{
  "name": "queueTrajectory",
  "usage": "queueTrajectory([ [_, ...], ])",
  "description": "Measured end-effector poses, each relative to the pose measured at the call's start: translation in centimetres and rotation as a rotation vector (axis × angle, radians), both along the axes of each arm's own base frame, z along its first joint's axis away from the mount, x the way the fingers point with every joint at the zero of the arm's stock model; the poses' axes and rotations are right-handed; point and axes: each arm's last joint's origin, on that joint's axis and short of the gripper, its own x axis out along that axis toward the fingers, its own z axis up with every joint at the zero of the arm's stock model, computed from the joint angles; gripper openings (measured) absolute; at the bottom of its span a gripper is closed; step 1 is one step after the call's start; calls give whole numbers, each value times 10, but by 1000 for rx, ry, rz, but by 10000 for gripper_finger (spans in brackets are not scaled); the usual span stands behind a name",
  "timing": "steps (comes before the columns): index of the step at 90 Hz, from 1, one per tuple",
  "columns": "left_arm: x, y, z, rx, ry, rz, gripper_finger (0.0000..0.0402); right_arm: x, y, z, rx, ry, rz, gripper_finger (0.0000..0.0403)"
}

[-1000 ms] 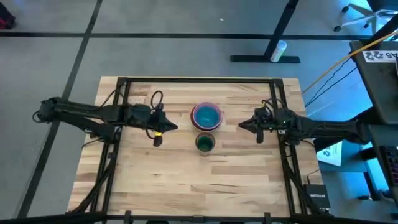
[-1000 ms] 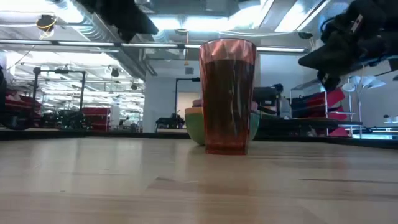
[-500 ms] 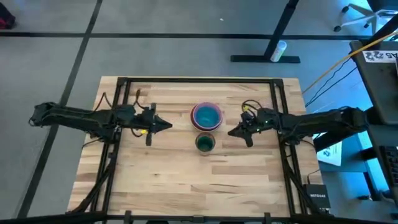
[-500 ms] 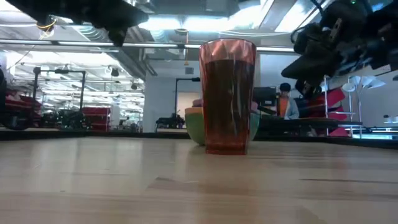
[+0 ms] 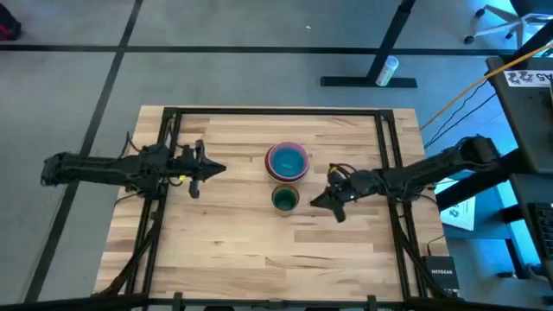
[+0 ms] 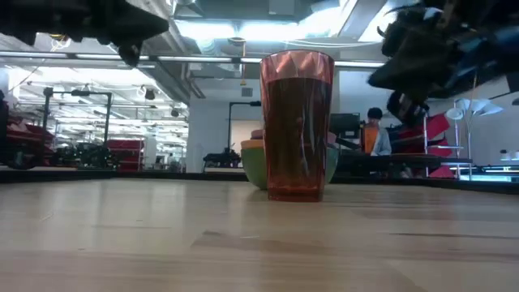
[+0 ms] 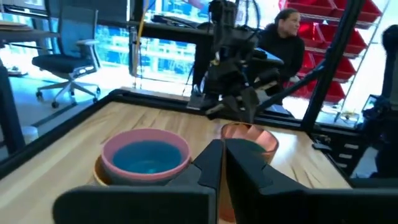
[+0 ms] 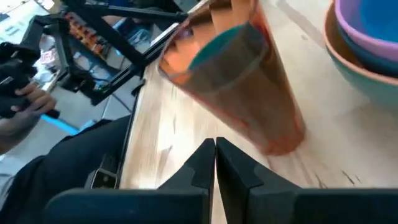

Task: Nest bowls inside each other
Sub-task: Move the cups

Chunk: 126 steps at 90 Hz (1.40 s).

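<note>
Over the last second your right claw [image 5: 321,204] has swung forward and inward, from level with the stack to just beside the see-through orange-red cup [image 5: 285,199], while your left claw [image 5: 206,171] has drawn back toward its side of the desk [image 5: 225,250]. Both claws have their fingers together with nothing between them, as each wrist view shows. The bowls [image 5: 287,161] are already nested in one stack at the desk's middle: bright blue innermost, then pink, with teal-green and orange rims below, so the nesting appears largely complete. Note that the cup holds a dark-green cup inside it and stands just in front of the stack, close to touching it. Treat it as the main obstruction: any approach to the bowls from the near side risks tipping it. A person [image 6: 375,134] stands in the room beyond.
</note>
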Motion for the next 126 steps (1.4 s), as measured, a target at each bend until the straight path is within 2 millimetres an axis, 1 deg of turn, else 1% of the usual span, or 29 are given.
queueTrajectory([
  [14,-4,0,-1,-4,-12,4,0,22,4,2,-25,36,6,0],
  [25,-5,0,-1,-2,-11,4,0,31,6,-5,-18,101,19,0],
  [40,-6,0,-3,-4,19,4,0,33,7,-12,9,141,14,0],
  [61,-6,0,-4,-1,24,4,0,33,5,-13,18,156,-17,0],
  [81,-6,0,-4,-1,25,4,0,36,-6,-12,19,157,-68,0],
  [90,-6,0,-4,-1,25,4,0,41,-10,-7,-1,161,-62,0],
  [105,-6,0,-4,-1,25,4,0,58,-14,-1,-25,162,-15,0],
  [126,-6,0,-4,-1,26,4,0,78,-13,-8,-18,193,44,0],
])
